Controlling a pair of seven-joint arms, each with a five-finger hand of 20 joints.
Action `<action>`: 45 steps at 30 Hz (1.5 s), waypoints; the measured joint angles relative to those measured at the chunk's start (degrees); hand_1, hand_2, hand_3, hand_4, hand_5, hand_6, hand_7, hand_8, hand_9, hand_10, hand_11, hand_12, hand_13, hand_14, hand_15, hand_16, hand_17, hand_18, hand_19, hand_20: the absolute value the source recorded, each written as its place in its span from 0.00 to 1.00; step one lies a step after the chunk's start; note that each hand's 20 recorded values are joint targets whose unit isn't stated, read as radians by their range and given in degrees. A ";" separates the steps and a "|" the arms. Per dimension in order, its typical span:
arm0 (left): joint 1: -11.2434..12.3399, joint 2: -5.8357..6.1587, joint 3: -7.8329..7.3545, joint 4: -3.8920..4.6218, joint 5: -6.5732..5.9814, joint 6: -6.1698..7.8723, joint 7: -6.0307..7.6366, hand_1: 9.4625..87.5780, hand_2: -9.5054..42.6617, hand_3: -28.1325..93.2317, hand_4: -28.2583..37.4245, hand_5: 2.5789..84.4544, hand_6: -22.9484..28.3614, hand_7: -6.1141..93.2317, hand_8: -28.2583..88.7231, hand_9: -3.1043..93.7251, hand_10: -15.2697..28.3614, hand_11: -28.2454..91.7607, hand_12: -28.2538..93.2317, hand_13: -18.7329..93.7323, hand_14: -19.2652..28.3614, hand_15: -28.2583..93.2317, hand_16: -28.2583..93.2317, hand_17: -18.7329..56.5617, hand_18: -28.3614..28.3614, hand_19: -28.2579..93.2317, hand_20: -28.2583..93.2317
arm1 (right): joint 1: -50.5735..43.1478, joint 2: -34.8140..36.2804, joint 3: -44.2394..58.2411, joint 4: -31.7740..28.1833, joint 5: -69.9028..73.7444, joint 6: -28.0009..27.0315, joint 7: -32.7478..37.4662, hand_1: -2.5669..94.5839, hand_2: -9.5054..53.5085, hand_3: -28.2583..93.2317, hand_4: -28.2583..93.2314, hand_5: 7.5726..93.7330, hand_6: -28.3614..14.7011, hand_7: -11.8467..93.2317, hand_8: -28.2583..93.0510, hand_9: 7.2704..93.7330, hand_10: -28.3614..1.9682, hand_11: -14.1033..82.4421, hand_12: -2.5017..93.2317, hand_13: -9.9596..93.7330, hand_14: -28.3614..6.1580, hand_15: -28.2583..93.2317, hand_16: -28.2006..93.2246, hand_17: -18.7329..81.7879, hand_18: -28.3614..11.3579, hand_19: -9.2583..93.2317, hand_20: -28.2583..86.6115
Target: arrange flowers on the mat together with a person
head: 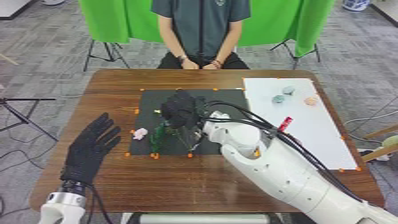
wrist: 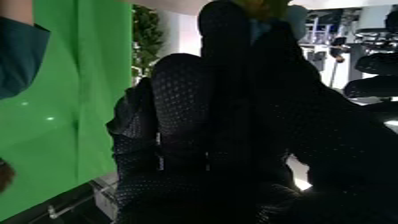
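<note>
Over the dark mat point(head: 204, 148), my right hand point(head: 180, 111) hides part of the flowers. The right wrist view has my right hand point(wrist: 182, 115) with thumb and finger pinched at their tips on a flower, its yellowish part point(wrist: 266, 7) and a pale blue part point(wrist: 298, 17) showing there. On the mat's left side lie a pale pink flower point(head: 139, 133) and a green stem point(head: 157, 137). A small yellowish bit point(head: 157, 111) shows just left of the right hand. My left hand point(head: 91, 150) is open, fingers straight, over the table left of the mat.
A white sheet point(head: 315, 145) lies right of the mat, bearing two teal flowers point(head: 289, 90) and a peach one point(head: 311, 101). A red object point(head: 285, 123) is fixed to my right arm. Orange markers edge mat and sheet. Brown table point(head: 160, 185) surrounds them.
</note>
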 measured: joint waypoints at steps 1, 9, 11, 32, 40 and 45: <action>0.04 0.00 0.00 0.00 0.00 0.00 0.00 0.24 0.20 0.80 0.09 0.34 0.52 0.24 0.17 0.27 0.60 0.38 0.37 0.35 0.68 0.40 0.27 0.12 0.86 0.57 0.33 | -0.07 -0.06 0.05 -0.04 -0.32 -0.29 0.09 0.54 0.00 0.85 0.00 0.76 0.80 0.45 0.18 0.85 0.77 0.26 0.47 0.74 0.64 0.82 0.45 0.51 0.29 0.93 0.66; 0.04 0.00 -0.02 0.06 0.00 -0.02 -0.17 0.24 0.20 0.80 0.08 0.34 0.52 0.25 0.17 0.27 0.60 0.39 0.37 0.35 0.68 0.41 0.27 0.12 0.86 0.57 0.33 | -0.52 -0.18 0.26 0.23 -2.65 -1.74 0.45 0.52 0.00 0.85 0.00 0.74 0.79 0.46 0.18 0.83 0.76 0.26 0.47 0.73 0.64 0.82 0.45 0.50 0.29 0.93 0.67; 0.02 0.00 -0.03 0.09 0.00 -0.04 -0.19 0.24 0.20 0.80 0.08 0.34 0.52 0.25 0.17 0.27 0.59 0.39 0.37 0.35 0.68 0.40 0.27 0.12 0.86 0.57 0.33 | -0.56 -0.18 0.28 0.36 -3.01 -2.04 0.72 0.51 0.00 0.86 0.00 0.71 0.78 0.47 0.17 0.81 0.76 0.27 0.46 0.73 0.64 0.82 0.45 0.50 0.29 0.93 0.67; 0.00 -0.05 -0.07 0.13 -0.01 -0.11 -0.45 0.24 0.22 0.78 0.11 0.33 0.51 0.19 0.20 0.26 0.57 0.31 0.41 0.35 0.67 0.33 0.30 0.12 0.85 0.56 0.34 | -1.02 -0.43 1.45 0.12 -4.77 -6.94 3.58 0.40 0.00 0.92 0.00 0.60 0.76 0.43 0.15 0.66 0.67 0.46 0.29 0.69 0.63 0.83 0.44 0.48 0.30 0.91 0.68; 0.02 -0.14 -0.16 0.12 0.00 -0.13 -0.55 0.24 0.22 0.78 0.11 0.33 0.51 0.20 0.19 0.27 0.58 0.33 0.41 0.36 0.67 0.35 0.30 0.12 0.86 0.57 0.34 | -1.39 -0.16 1.93 -1.43 -3.91 -7.02 5.25 0.32 0.00 0.95 0.00 0.53 0.75 0.38 0.09 0.63 0.65 0.44 0.27 0.68 0.60 0.83 0.44 0.48 0.28 0.91 0.69; 0.11 -0.27 -0.42 0.07 0.01 -0.14 -0.54 0.24 0.21 0.78 0.10 0.34 0.51 0.23 0.18 0.27 0.59 0.36 0.39 0.36 0.68 0.38 0.28 0.12 0.86 0.57 0.34 | -3.13 1.11 4.25 -6.85 -0.22 -7.56 9.35 0.25 0.04 0.95 0.00 0.45 0.64 0.34 0.12 0.52 0.57 0.40 0.27 0.60 0.52 0.78 0.41 0.43 0.24 0.86 0.66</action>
